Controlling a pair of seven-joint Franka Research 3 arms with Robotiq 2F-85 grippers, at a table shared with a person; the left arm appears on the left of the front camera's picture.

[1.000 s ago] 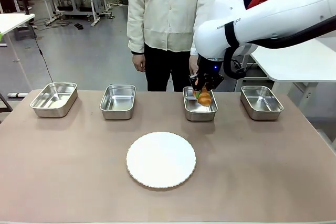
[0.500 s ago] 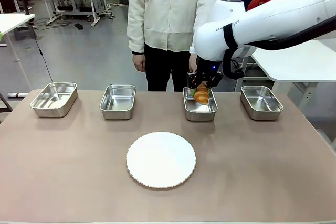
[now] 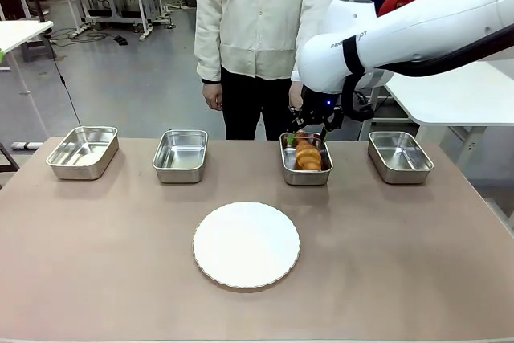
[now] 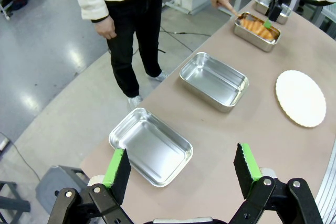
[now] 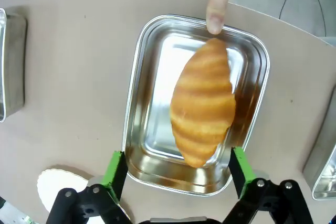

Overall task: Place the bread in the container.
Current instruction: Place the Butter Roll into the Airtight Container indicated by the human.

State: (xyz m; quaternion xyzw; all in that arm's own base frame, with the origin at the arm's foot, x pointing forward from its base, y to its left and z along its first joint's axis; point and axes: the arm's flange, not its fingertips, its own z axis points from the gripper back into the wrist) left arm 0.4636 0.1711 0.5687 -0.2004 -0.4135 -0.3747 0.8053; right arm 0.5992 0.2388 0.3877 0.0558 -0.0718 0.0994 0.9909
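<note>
Nearest the robot, the round white plate (image 3: 246, 244) lies alone on the brown table (image 3: 418, 263), with bare surface all around it. Beyond, four shiny steel trays line the far edge, well apart. The golden-brown ridged croissant (image 3: 307, 155) lies inside the third shiny rectangular steel tray (image 3: 306, 173), lengthwise, clear of its rolled rim. The right gripper (image 3: 308, 136) hangs just above it, fingers spread and holding nothing. A person's fingertip (image 5: 216, 22) touches the tray's far rim. The left gripper (image 4: 181, 174) – fingers apart, empty – hovers off the leftmost steel tray (image 4: 151, 147).
</note>
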